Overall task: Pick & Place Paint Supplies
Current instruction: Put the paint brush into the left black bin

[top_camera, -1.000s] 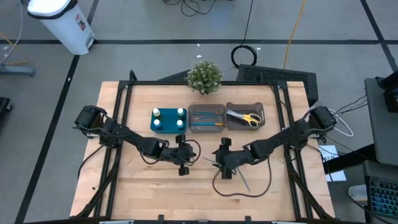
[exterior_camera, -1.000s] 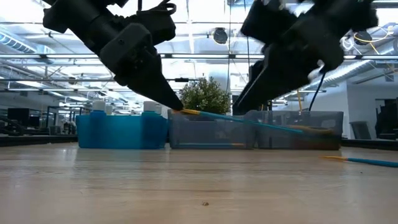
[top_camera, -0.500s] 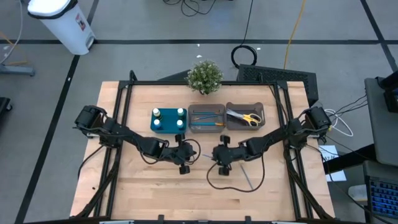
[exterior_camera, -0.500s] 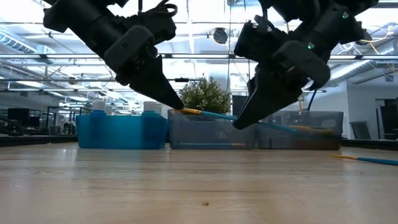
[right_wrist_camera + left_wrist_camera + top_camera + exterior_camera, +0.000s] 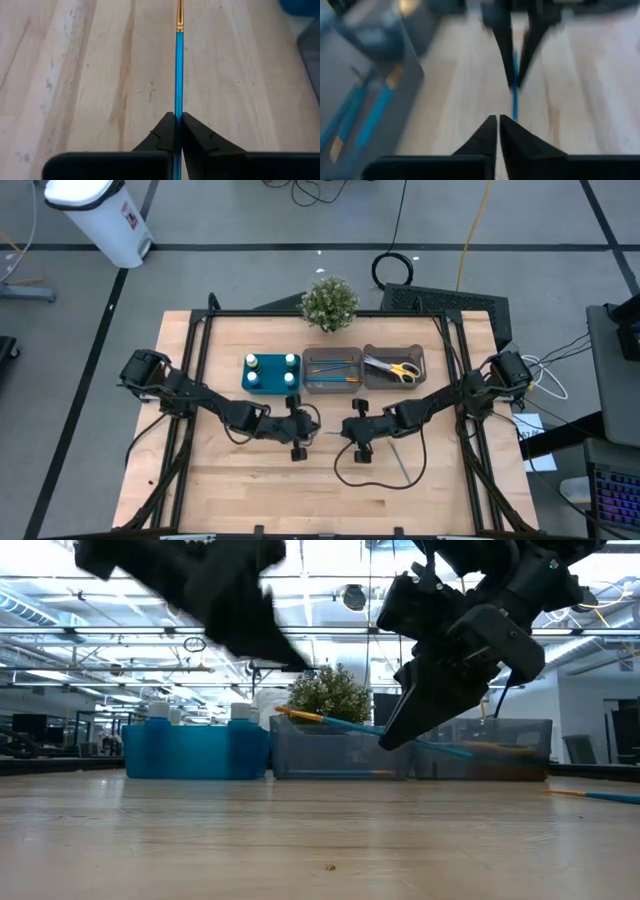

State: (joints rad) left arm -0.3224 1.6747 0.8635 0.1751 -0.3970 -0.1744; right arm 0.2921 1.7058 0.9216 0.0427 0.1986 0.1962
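A thin blue brush (image 5: 178, 60) with a brass ferrule hangs over the table's middle, with my right gripper (image 5: 178, 119) shut on it. In the low view the brush (image 5: 330, 723) slopes, ferrule end highest. My left gripper (image 5: 496, 122) faces it from the table's left, shut and holding nothing, its tips above the ferrule. In the high view the grippers (image 5: 300, 430) (image 5: 352, 430) stand close together. A second blue brush (image 5: 400, 465) lies flat on the wood. My right gripper pinches the brush's blue handle (image 5: 178, 107) between its two fingers, some way behind the ferrule. The fingers slant down toward the table's left, and the brush runs that way out of them, more across than along. It is lifted clear of the table, with the ferrule end (image 5: 283, 713) up.
At the back stand a teal tray (image 5: 268, 380) with white-capped bottles, a grey bin (image 5: 333, 370) with brushes and a grey bin (image 5: 395, 368) with yellow-handled scissors. A potted plant (image 5: 329, 302) is behind them. Bare wood lies toward the near edge.
My right gripper has come down and shut on the brush's handle. My left gripper, which held the ferrule end, has let go and risen away from it. The brush stays in the air, sloped as before.
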